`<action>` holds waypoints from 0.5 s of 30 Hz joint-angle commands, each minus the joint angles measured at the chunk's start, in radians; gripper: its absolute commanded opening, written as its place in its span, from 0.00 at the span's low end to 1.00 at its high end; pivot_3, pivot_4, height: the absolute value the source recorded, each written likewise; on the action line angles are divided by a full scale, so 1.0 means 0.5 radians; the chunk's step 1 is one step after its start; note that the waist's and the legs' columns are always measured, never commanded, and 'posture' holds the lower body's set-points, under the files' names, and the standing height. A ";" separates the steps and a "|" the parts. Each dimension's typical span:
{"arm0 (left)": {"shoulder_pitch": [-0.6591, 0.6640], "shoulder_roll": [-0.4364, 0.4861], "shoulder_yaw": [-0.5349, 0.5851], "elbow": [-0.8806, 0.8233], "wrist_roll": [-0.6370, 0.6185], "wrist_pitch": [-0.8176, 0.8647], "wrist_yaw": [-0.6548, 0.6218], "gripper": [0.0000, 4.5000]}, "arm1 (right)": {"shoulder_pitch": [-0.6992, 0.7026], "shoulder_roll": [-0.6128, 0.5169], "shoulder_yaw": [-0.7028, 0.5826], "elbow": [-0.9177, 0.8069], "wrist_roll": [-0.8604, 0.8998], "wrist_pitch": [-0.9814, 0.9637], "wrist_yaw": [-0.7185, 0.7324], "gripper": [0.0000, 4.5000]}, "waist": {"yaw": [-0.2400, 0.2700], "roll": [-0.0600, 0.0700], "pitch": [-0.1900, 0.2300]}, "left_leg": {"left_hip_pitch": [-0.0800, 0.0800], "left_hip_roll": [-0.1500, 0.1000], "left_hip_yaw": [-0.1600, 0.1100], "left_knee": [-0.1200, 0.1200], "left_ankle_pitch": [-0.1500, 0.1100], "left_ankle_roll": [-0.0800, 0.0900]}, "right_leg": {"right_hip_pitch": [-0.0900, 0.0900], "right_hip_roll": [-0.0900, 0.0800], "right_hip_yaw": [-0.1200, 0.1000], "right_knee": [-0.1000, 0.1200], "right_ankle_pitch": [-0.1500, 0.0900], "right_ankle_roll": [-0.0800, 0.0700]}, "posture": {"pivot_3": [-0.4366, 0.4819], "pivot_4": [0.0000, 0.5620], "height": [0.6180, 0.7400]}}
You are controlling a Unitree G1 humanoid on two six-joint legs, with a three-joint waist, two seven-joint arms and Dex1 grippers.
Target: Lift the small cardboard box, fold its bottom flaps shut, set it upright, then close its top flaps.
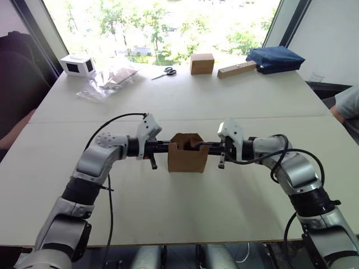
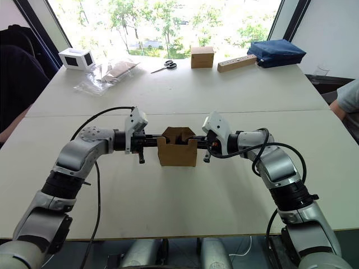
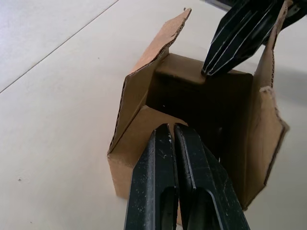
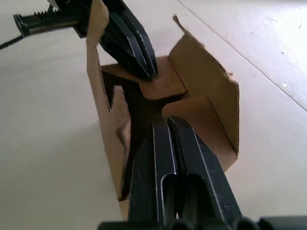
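The small cardboard box (image 1: 188, 159) stands upright in the middle of the table, its open end up. My left gripper (image 1: 168, 147) comes in from the left, shut, with its tip pressing a short top flap (image 3: 144, 129) inward. From the right, my right gripper (image 1: 205, 145), also shut, reaches over the opposite rim into the opening (image 4: 144, 103). The two tips nearly meet above the opening. Two longer top flaps (image 3: 156, 52) (image 3: 268, 120) still stand up. The bottom flaps are hidden under the box.
Along the far edge sit a white device (image 1: 77, 65), a crumpled plastic bag (image 1: 109, 81), scissors (image 1: 166, 72), a squarer tan box (image 1: 202, 63), a wooden block (image 1: 236, 69) and a blue bag (image 1: 275, 59). A person's arm (image 1: 346, 103) shows at the right edge.
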 commanded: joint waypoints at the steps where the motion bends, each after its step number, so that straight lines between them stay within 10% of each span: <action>1: -0.005 0.003 -0.016 0.007 0.039 -0.017 0.012 0.02 | -0.057 0.024 -0.006 -0.002 -0.037 -0.053 0.012 0.00 | -0.001 0.000 0.000 | 0.000 0.000 0.000 0.000 0.000 0.000 | 0.000 0.000 0.000 0.000 0.000 0.000 | 0.48 0.27 1.00; 15: 0.002 -0.005 0.006 -0.001 0.047 0.011 0.031 0.02 | -0.093 0.014 -0.050 0.011 -0.069 -0.060 0.039 0.00 | 0.001 0.000 0.000 | 0.000 0.000 0.000 0.000 0.000 0.000 | 0.000 0.000 0.000 0.000 0.000 0.000 | 0.48 0.27 1.00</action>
